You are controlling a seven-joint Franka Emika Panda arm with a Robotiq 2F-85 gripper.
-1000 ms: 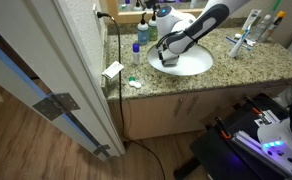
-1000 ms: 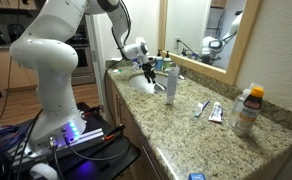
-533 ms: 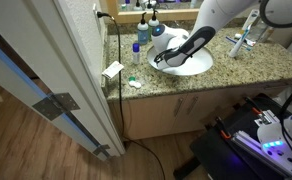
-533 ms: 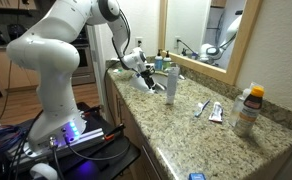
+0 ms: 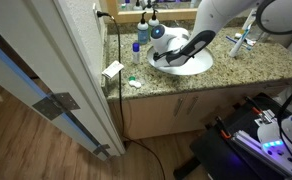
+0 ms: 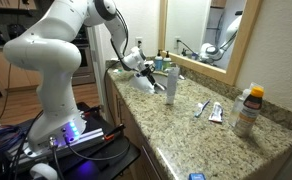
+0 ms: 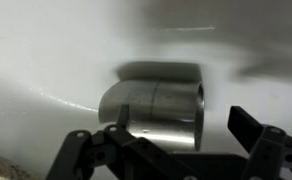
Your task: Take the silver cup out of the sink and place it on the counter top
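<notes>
Arm dropped lower into sink [image 5: 198, 68], gripper [image 7: 176, 135] spread open, just short of silver cup [image 7: 156, 105] lying on its side

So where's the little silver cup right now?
In the wrist view, the silver cup sits mid-picture inside the white sink, seemingly on its side, just beyond the open gripper.

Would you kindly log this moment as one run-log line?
gripper: open, close to target | silver cup: on its side in sink | grasp: not yet

silver cup [image 7: 156, 110] lying ahead, bare sink [image 7: 46, 50] around
</notes>
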